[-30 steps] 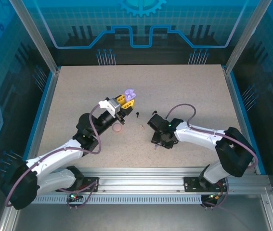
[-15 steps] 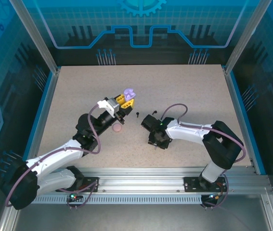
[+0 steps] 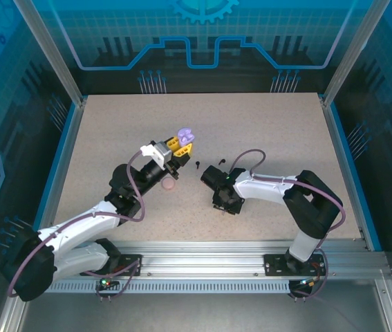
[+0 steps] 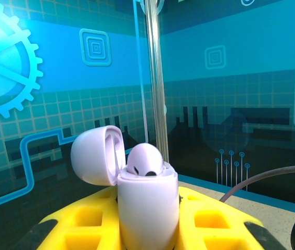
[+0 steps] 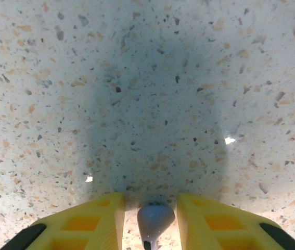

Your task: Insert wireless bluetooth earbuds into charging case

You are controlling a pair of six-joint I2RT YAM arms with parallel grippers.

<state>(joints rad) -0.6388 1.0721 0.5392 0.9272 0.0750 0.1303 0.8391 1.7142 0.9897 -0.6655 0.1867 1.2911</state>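
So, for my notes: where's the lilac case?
Left of centre in the top view, the lilac case, lid open, stands clamped in the left pincer.

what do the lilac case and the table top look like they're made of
The lilac case looks like moulded plastic with a smooth satin finish, going by the soft highlights on its rounded body and open lid. The table top looks like a speckled stone-effect surface, pale with dark and tan flecks. Small bright glints suggest a slight sheen. Whether it is laminate or real composite stone cannot be told.
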